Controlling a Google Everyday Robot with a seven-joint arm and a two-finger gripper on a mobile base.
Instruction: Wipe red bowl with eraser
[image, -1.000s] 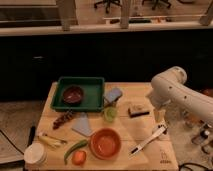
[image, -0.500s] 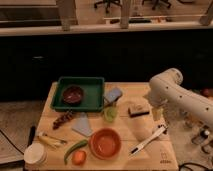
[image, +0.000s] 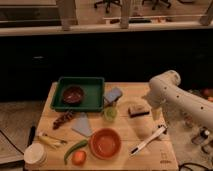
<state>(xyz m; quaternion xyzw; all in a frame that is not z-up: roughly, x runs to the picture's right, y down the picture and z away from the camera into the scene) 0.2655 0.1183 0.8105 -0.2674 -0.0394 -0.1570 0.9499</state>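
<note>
Hard to separate from the lower end of the white arm (image: 180, 97), just beside the eraser (image: 138, 111): the pincer (image: 156, 115). Cut off at the right edge: the arm's base.

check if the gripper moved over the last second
Yes, slightly. The gripper has edged left, closing the gap to the eraser, which has stayed put on the table. It hangs just right of the eraser.

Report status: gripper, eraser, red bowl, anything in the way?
Gripper beside the tan-topped, dark-based rectangular eraser, contact unclear. Round red bowl at table front, apart from eraser. Slim white pen near bowl, off the path.
</note>
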